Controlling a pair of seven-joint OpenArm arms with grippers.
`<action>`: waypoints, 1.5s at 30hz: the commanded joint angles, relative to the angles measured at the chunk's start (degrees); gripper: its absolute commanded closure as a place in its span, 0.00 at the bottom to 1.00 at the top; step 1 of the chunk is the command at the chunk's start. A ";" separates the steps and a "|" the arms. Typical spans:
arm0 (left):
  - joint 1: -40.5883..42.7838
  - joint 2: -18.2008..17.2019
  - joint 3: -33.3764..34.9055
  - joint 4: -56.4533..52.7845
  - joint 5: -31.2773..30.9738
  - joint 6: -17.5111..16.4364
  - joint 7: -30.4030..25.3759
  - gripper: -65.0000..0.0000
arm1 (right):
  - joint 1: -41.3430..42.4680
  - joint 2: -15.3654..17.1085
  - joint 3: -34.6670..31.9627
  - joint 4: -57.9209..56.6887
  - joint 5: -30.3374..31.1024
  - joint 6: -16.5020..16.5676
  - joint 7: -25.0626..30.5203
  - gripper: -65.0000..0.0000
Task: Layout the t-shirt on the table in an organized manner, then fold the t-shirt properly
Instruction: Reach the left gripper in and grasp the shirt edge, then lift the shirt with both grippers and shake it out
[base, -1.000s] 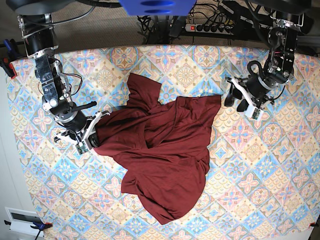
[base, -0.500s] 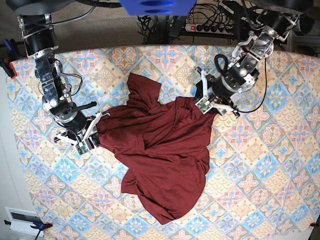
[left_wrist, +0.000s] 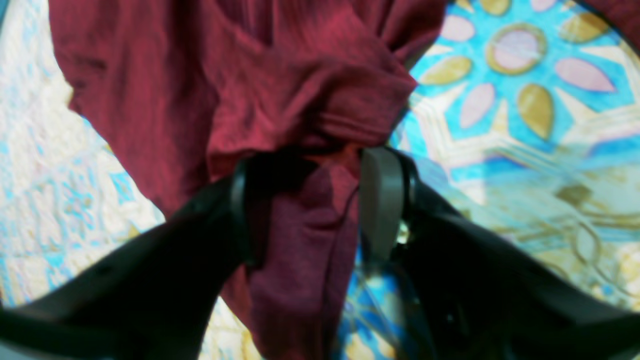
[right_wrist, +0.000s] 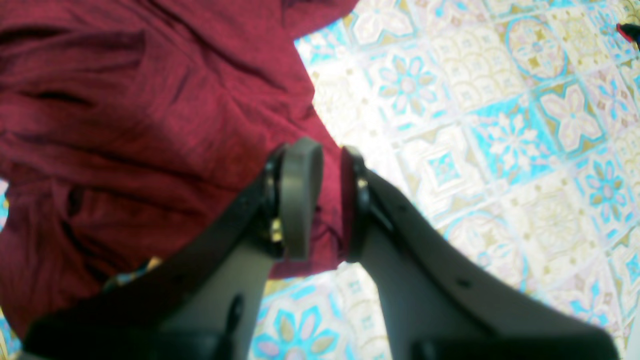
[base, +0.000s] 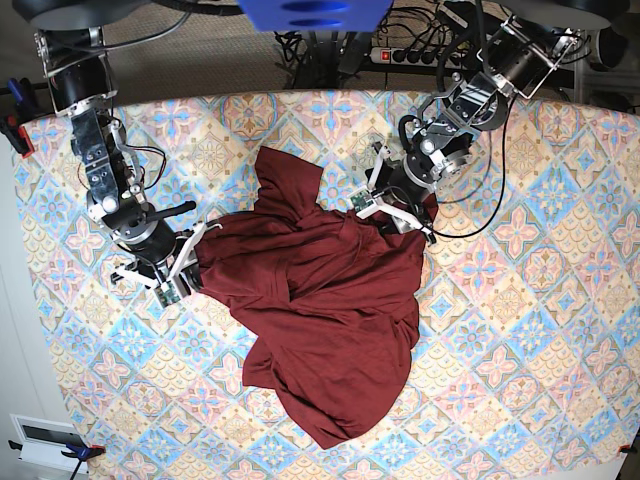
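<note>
Crumpled t-shirt mid-table; left gripper & right gripper each w/ cloth btwn jaws, grip unclear.

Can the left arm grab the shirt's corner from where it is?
Probably yes: the left gripper already sits around a bunched fold of the t-shirt, its fingers either side, nothing blocking.

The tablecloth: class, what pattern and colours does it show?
Tablecloth: blue, pink and cream diamond tiles with floral medallions, clearest in the base view.
</note>
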 joint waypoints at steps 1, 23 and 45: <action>0.02 -0.85 -0.25 -0.68 1.98 -0.55 4.62 0.71 | 1.10 0.62 -0.12 1.20 -0.06 -0.11 1.39 0.84; 9.87 2.31 -34.98 12.42 -33.89 -0.81 10.60 1.00 | 20.88 -1.05 -30.37 -5.31 0.02 -0.11 1.12 0.65; 11.98 2.31 -34.63 12.51 -33.71 -0.90 10.60 1.00 | 33.80 -8.08 -42.94 -26.32 7.67 6.13 5.69 0.63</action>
